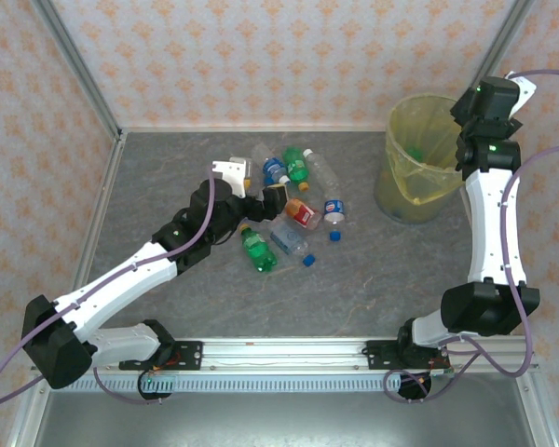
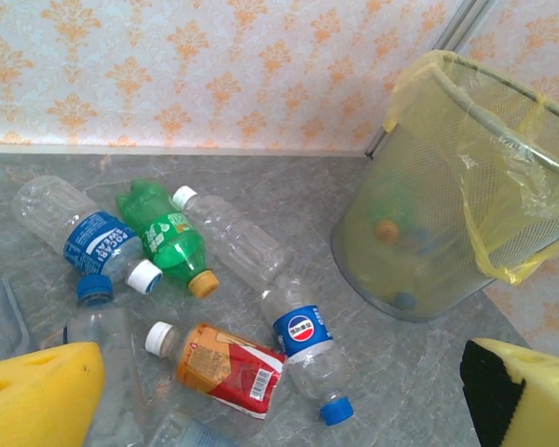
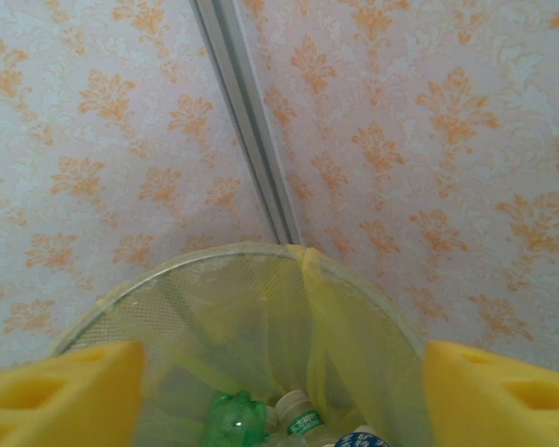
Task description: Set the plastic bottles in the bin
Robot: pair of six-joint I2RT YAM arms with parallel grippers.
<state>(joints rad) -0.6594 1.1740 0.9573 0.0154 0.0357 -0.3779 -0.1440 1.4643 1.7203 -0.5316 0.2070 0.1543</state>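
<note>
Lettering reads best from the left wrist. The Pocari Sweat bottle (image 2: pixel 98 244), clear with a white cap, carries a blue label saying POCARI SWEAT. The Pepsi bottle (image 2: pixel 303 340) wears a blue band with the round Pepsi emblem and has a blue cap. Between them lie a green bottle (image 2: pixel 168 244) with a green label and an orange cap, and a long unlabelled bottle (image 2: pixel 233 240) with a white cap. Nearer the camera, a red-labelled bottle (image 2: pixel 228 368) shows a barcode, its print too small to read.

All of these lie on their sides on the grey bench (image 1: pixel 401 270), bunched left of centre. The top view gives about eight bottles there, two of them green, though the left arm (image 1: pixel 130 275) covers part of the heap. The left claw (image 1: pixel 272 203) hangs over the heap's near edge, its yellow pads (image 2: pixel 37 400) spread wide and gripping nothing.

The bin (image 1: pixel 415 172), wire mesh lined with a yellow bag (image 2: pixel 522 214), stands well apart at the far right. It sits by an aluminium post (image 3: pixel 252 121) and orange-patterned wallpaper (image 3: pixel 93 112). The right claw (image 3: pixel 279 391) sits above the bin's mouth, its pads spread and empty. Three binned bottles (image 3: pixel 298 414) show at the bottom: one green, one white-capped with a green label, one with a blue label.
</note>
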